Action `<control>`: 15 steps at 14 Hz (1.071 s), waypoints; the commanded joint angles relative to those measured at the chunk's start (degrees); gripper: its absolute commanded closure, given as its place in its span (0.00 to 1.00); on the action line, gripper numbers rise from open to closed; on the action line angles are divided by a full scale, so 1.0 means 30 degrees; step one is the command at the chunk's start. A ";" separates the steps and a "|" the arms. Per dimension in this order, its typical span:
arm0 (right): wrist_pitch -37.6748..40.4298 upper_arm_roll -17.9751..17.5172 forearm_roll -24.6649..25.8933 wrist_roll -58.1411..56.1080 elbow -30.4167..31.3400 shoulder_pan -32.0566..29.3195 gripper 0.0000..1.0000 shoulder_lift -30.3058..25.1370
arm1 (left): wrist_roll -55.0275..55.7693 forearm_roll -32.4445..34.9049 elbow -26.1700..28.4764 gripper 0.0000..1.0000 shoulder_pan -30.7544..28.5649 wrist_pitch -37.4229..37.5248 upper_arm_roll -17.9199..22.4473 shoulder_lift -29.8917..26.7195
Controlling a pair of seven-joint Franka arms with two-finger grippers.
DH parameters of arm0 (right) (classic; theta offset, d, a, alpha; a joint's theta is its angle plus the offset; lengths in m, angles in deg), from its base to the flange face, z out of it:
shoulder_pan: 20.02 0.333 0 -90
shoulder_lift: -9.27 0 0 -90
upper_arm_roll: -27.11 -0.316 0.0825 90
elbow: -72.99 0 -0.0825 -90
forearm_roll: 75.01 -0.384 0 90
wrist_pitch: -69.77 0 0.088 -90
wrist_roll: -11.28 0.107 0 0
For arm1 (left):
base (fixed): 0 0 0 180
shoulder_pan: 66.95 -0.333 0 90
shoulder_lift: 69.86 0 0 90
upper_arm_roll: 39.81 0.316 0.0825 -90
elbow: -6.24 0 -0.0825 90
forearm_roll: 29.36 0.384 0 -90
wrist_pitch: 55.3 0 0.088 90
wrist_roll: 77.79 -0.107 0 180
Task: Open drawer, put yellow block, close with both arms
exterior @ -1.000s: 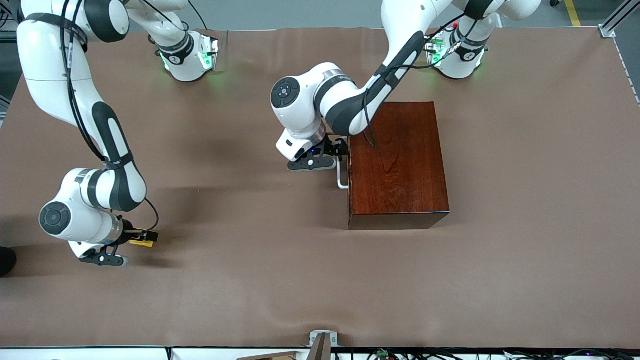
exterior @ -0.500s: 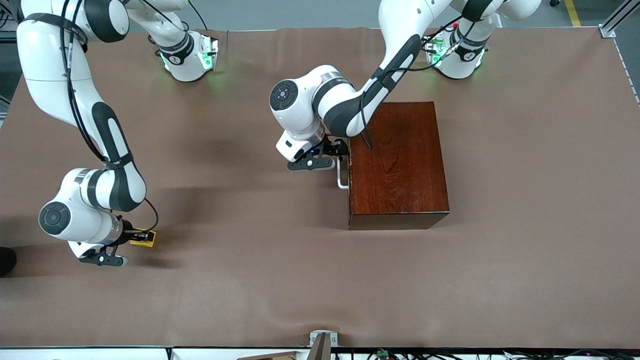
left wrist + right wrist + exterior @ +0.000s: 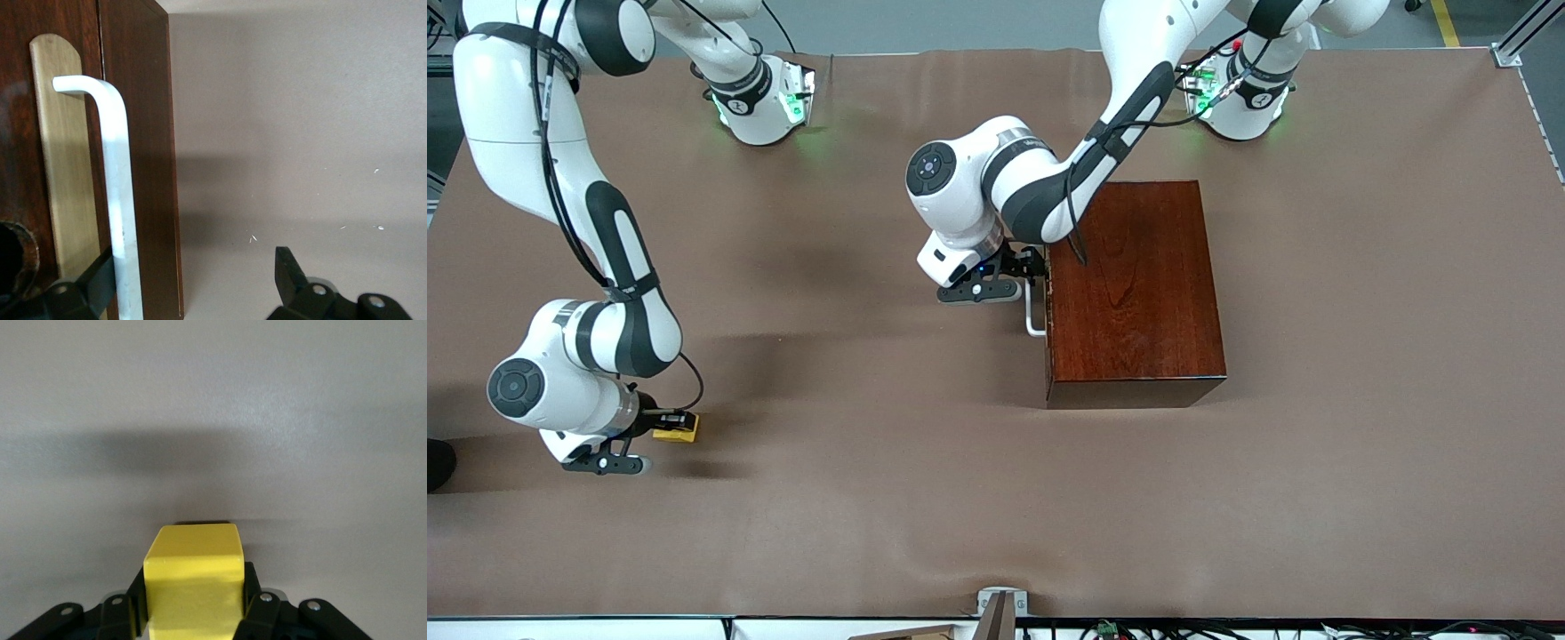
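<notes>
1. Yellow block (image 3: 678,428) sits clamped between the right gripper's (image 3: 672,426) fingers (image 3: 257,613), at the right arm's end of the worktop (image 3: 925,480); its sides are flanked by them in the right wrist view.
2. The drawer (image 3: 63,167) is pushed into the dark wooden box (image 3: 1134,293), only its white handle (image 3: 1033,313) showing in the front view.
3. Brown cloth covers the worktop.
4. The left gripper (image 3: 193,283) stands open around the handle, one finger beside the bar, the other well apart.
</notes>
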 commanded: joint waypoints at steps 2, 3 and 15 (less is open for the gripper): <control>0.0294 -0.0263 0.0318 -0.0222 -0.1508 -0.0046 1.00 -0.0123 | 0.0178 0.0338 -0.0498 0.00 0.0260 -0.1121 0.0052 0.0260; 0.0294 -0.0263 0.0376 -0.0251 -0.1569 -0.0075 1.00 -0.0182 | 0.0207 0.0309 -0.0527 0.00 0.0260 -0.1502 0.0023 0.0260; 0.1318 0.0206 0.1402 -0.0720 -0.1511 -0.0865 1.00 -0.1646 | 0.0588 -0.0482 -0.0556 0.00 0.0260 -0.3732 -0.0124 0.0348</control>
